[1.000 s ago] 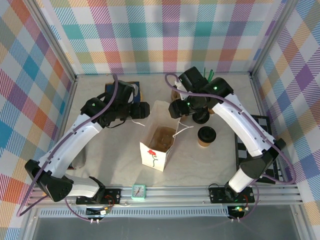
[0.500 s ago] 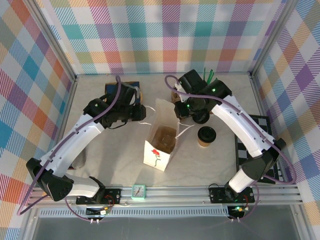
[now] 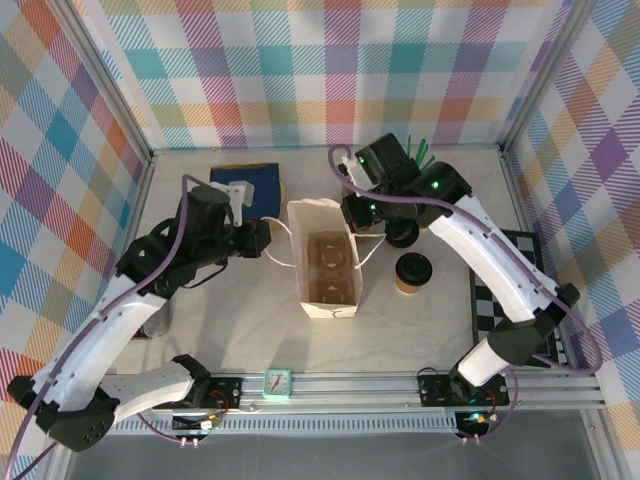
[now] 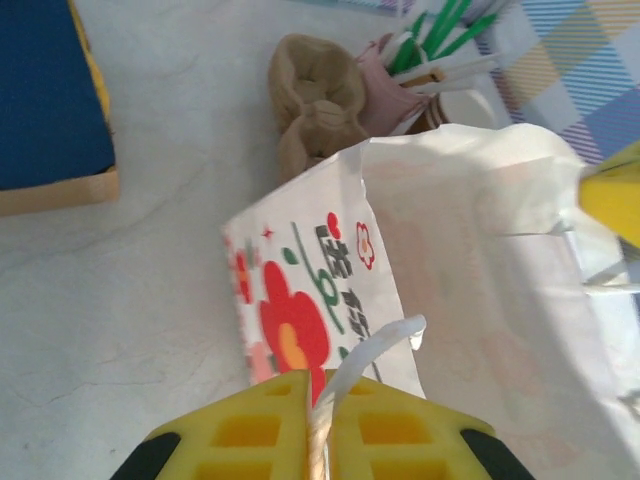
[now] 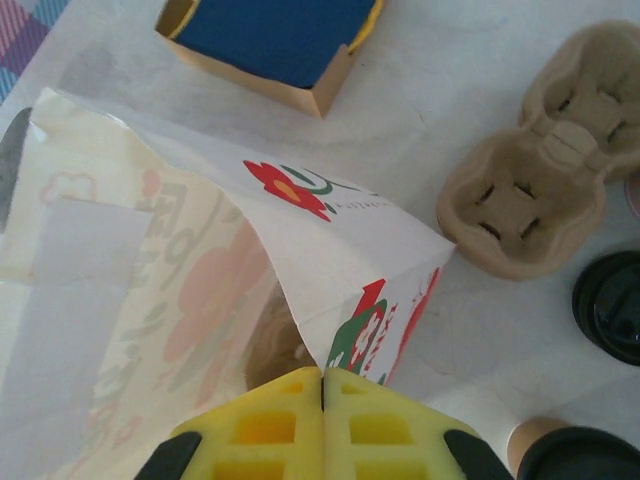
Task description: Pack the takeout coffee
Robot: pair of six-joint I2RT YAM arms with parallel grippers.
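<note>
The takeout coffee (image 3: 411,272), a brown cup under a black lid, stands on the table right of a white paper bag (image 3: 312,215); it also peeks in at the lower right of the right wrist view (image 5: 575,455). The bag has a red flower print (image 4: 290,330) and its mouth is held wide. My left gripper (image 3: 262,240) is shut on the bag's white string handle (image 4: 375,345). My right gripper (image 3: 352,213) is shut on the bag's right rim (image 5: 330,330). A brown cardboard cup carrier (image 3: 330,265) lies inside the bag.
A blue box (image 3: 247,185) sits behind the left gripper. A loose black lid (image 3: 403,235) lies just behind the coffee. An empty cardboard carrier (image 5: 540,190) and green sticks (image 4: 440,25) stand behind the bag. A checkered board (image 3: 520,300) lies at the right edge.
Both grippers have shut, the left on the handle and the right on the rim. The left arm pulled back to the left, and the bag's mouth is spread wider and squared up.
</note>
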